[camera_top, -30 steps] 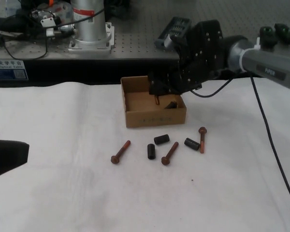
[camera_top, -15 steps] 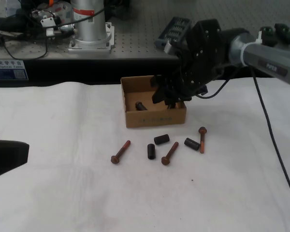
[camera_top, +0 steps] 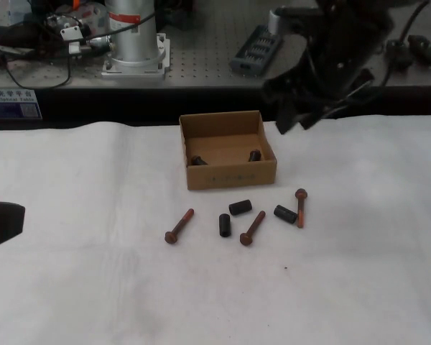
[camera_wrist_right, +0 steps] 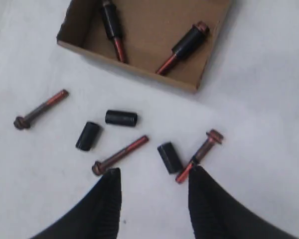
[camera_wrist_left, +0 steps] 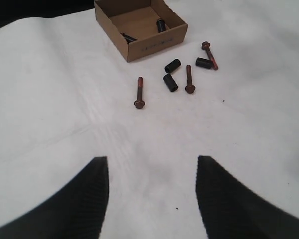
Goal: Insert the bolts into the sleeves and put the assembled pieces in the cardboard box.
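The cardboard box (camera_top: pixel 230 175) stands at the back of the white cloth, and two bolts with sleeves on them (camera_wrist_right: pixel 112 22) (camera_wrist_right: pixel 187 42) lie inside it. In front of the box lie three copper bolts (camera_top: pixel 179 225) (camera_top: pixel 252 227) (camera_top: pixel 300 206) and three black sleeves (camera_top: pixel 224 225) (camera_top: pixel 240 208) (camera_top: pixel 285 213). My right gripper (camera_wrist_right: pixel 154 199) hangs open and empty high above these loose parts, behind and to the right of the box (camera_wrist_right: pixel 154 35). My left gripper (camera_wrist_left: pixel 152 194) is open and empty high over the cloth at the left, well apart from the bolts (camera_wrist_left: pixel 139 92).
A perforated metal bench (camera_top: pixel 201 50) with a silver column (camera_top: pixel 133 29), cables and a grey block (camera_top: pixel 255 49) runs behind the cloth. The cloth (camera_top: pixel 215 302) in front of the loose parts is bare. A black cable (camera_top: pixel 409 223) curves beside the right arm.
My right gripper has lifted out of the box and drawn back and to the right. A second bolt with its sleeve now lies in the box. The left arm shifted slightly.
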